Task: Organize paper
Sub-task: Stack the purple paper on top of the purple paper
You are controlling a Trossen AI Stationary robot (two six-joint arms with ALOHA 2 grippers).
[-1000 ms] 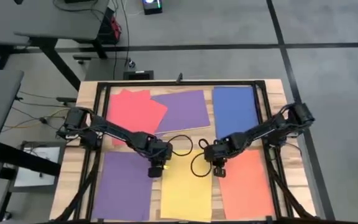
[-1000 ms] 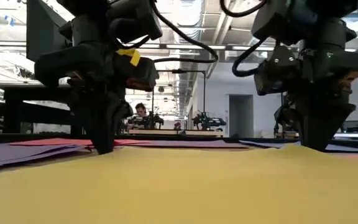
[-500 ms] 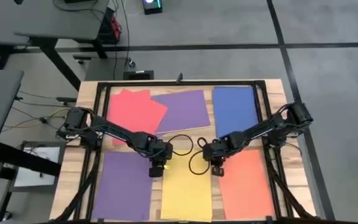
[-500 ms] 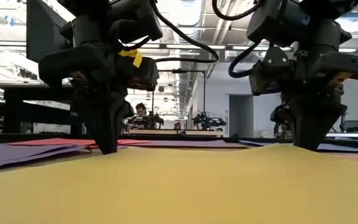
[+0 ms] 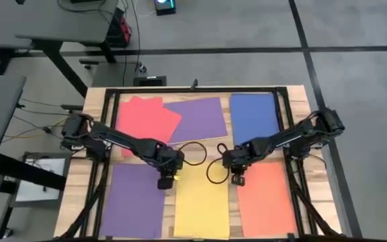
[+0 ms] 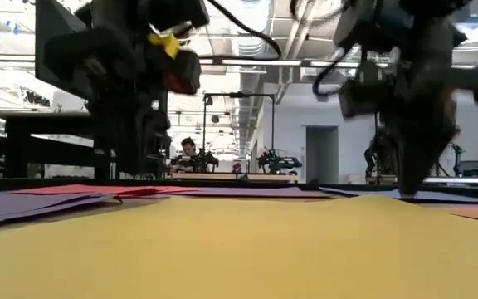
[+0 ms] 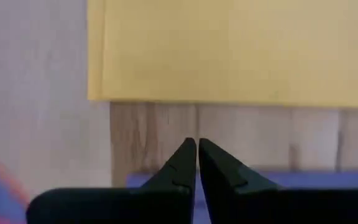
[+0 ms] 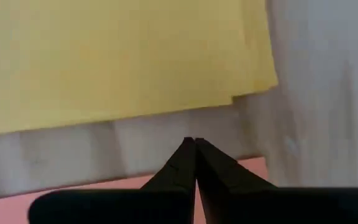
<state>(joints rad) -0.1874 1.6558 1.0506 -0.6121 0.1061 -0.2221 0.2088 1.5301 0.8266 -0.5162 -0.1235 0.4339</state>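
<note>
matt coloured paper [image 5: 200, 205] lies on a pale wood table [image 5: 96, 104]; dark fingers [image 7: 179, 171] look like plastic.

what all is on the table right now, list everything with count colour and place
purple paper: two lots, purple, one far centre, one near left
red paper: one pile, red, far left
blue paper: one, blue, far right
yellow paper: one pile, yellow, near centre
orange paper: one, orange, near right
table: one, light wood
left gripper: shut, at the yellow paper's far left corner
right gripper: shut, at its far right corner
</note>
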